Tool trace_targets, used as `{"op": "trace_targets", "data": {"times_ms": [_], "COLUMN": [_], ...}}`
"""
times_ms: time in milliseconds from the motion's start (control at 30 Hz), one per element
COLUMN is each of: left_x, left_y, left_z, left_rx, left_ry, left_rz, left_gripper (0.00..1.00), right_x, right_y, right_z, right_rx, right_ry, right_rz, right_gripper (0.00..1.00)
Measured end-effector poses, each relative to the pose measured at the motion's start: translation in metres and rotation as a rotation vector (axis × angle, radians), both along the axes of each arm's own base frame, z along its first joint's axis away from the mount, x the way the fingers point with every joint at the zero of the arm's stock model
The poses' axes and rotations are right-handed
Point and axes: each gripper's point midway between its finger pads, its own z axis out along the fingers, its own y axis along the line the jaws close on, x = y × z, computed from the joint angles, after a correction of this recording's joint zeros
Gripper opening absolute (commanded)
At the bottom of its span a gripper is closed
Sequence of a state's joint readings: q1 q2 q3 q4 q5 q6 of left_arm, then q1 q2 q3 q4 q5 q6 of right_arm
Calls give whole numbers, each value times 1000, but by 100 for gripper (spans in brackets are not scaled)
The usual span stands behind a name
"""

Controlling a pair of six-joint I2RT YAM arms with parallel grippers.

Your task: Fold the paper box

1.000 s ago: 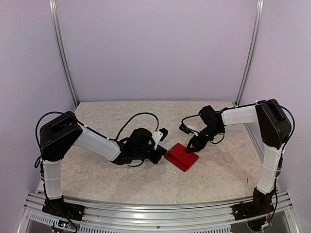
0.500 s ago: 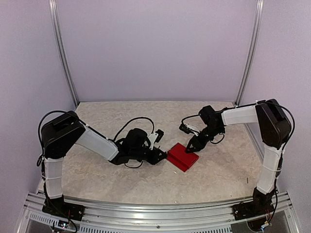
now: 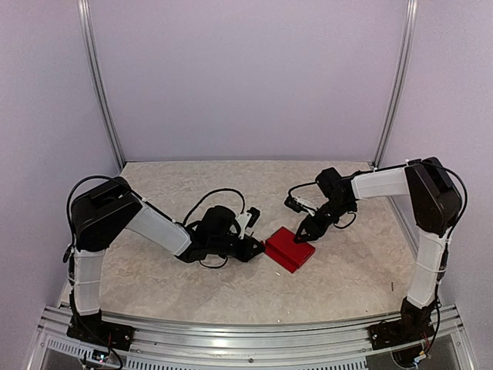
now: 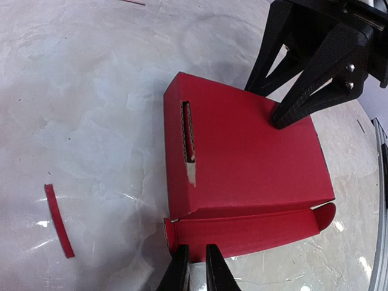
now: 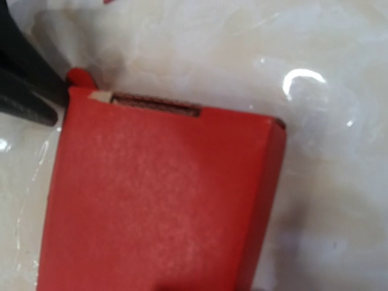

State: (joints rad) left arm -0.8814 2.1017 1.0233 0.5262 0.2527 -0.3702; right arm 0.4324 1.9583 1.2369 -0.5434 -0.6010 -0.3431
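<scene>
The paper box (image 3: 289,248) is a flat red closed box (image 4: 248,157) on the table between the arms. One long flap (image 4: 242,233) lies out flat along its near-left side. My left gripper (image 4: 194,267) is low on the table, jaws shut to a slim gap, tips against that flap's outer edge with nothing between them. My right gripper (image 4: 270,103) stands over the box's far-right edge, fingers apart, one fingertip (image 4: 284,120) pressing on the lid. The right wrist view is filled by the box's top (image 5: 157,194); its own fingers are hidden there.
A thin red card strip (image 4: 59,221) lies loose on the table left of the box. The box's side wall has a slot (image 4: 189,136) with a torn white edge. Walls and metal posts enclose the pale table (image 3: 192,185).
My left gripper has come lower and a little closer to the box's flap edge. The right arm and the box have not moved.
</scene>
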Motion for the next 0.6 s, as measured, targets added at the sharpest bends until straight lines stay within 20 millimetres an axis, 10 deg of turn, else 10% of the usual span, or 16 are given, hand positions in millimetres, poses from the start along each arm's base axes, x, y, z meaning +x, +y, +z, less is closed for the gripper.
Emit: {"op": "trace_targets", "data": {"times_ms": [600], "left_x": [28], "left_y": [4], "left_z": [12], "left_rx": [5], "left_ry": [9], "left_rz": [92], "left_gripper": [17], "right_x": [0], "right_y": [0], "right_z": [0], "right_rx": [5], "right_ry": [1], "right_rz": [-1], "right_gripper": [30]}}
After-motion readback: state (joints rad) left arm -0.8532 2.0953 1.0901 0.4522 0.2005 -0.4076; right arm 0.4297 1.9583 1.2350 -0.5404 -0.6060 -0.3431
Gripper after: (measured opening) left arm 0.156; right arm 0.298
